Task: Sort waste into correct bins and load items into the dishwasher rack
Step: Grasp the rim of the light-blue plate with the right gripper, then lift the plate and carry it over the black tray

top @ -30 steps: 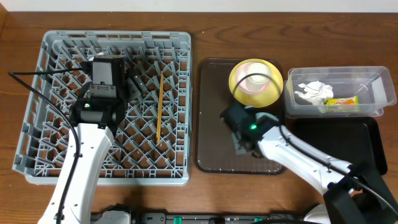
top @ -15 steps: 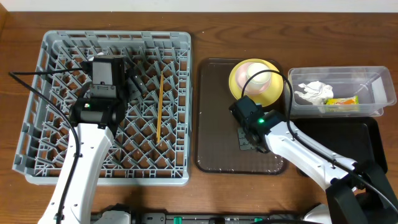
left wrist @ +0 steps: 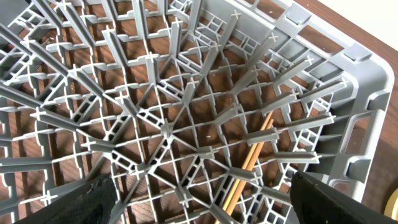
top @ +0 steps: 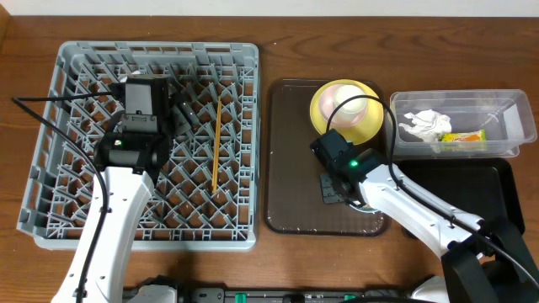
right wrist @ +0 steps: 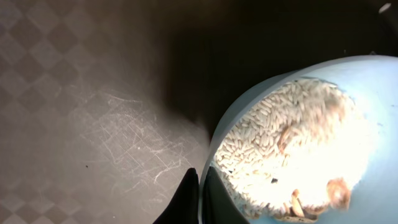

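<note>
Black fingers of the right gripper are clenched on the rim of a round light blue bowl, one finger outside the wall and one inside. Pale rice-like food scraps lie heaped in the bowl. Under it is the scratched, checker-textured floor of a large dark brown serving tray. From overhead the right gripper sits low over the middle of that tray, and the arm hides most of the bowl.

Behind it, at the tray's far end, rests a round yellow plate with a pale round vessel on it; cup or bowl, I cannot tell. To the right stands a clear rectangular plastic tub holding a crumpled white paper napkin and a small yellow-green snack wrapper. A shallow black rectangular tray lies just in front of the tub.

Dark fingers of the left gripper are released, spread wide apart with nothing between them, above a large square grey plastic rack with upright pegs. A pair of thin wooden chopsticks lies among the pegs. Overhead, the chopsticks lie in the rack's right half, on its grid floor.
</note>
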{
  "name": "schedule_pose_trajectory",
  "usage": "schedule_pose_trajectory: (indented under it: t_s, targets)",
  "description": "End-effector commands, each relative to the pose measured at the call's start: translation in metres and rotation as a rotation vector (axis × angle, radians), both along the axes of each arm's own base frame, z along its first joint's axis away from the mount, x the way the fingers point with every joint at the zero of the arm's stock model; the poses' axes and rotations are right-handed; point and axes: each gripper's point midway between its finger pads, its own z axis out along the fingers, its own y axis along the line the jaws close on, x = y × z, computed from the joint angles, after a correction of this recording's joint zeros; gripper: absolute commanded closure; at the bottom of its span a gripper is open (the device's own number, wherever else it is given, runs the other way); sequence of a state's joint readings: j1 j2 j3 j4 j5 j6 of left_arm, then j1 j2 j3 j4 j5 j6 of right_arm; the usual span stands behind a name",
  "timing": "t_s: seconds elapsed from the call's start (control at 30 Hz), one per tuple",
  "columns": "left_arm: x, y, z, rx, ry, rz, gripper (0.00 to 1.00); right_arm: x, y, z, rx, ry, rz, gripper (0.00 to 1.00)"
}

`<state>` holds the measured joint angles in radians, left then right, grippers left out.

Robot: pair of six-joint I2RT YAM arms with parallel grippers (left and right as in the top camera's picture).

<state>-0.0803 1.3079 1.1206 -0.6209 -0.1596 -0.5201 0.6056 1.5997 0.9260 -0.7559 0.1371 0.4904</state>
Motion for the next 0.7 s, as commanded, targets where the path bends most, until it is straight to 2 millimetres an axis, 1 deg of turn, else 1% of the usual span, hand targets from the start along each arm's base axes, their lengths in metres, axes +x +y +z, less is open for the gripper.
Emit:
schedule_pose_trajectory:
  t_s: [0.0,0.1,0.2,0.3,0.37,0.43,0.53,0.57,0.67]
  targets:
    - [0.002,0.001,0.004,0.001,-0.011,0.002,0.09,0.0,0.004,-0.002,0.025,0.005,-0.001,0.99]
    - [0.002,0.001,0.004,0.001,-0.011,0.002,0.09,0.001,0.01,0.0,0.053,0.004,0.002,0.99]
    - [0.002,0.001,0.004,0.001,-0.011,0.002,0.09,0.005,0.015,0.011,0.087,-0.008,0.004,0.99]
    - [0.002,0.001,0.004,0.001,-0.011,0.002,0.09,0.011,0.022,0.034,0.141,-0.047,0.035,0.99]
    - [0.002,0.001,0.004,0.001,-0.011,0.002,0.09,0.014,0.02,0.054,0.167,-0.081,0.032,0.99]
    - [0.002,0.001,0.004,0.001,-0.011,0.002,0.09,0.017,0.013,0.075,0.189,-0.12,0.01,0.99]
    - [0.002,0.001,0.004,0.001,-0.011,0.002,0.09,0.02,-0.003,0.103,0.241,-0.181,-0.042,0.99]
    - [0.002,0.001,0.004,0.001,-0.011,0.002,0.09,0.021,-0.008,0.109,0.259,-0.195,-0.059,0.99]
    - [0.002,0.001,0.004,0.001,-0.011,0.002,0.09,0.025,-0.03,0.131,0.338,-0.237,-0.135,0.99]
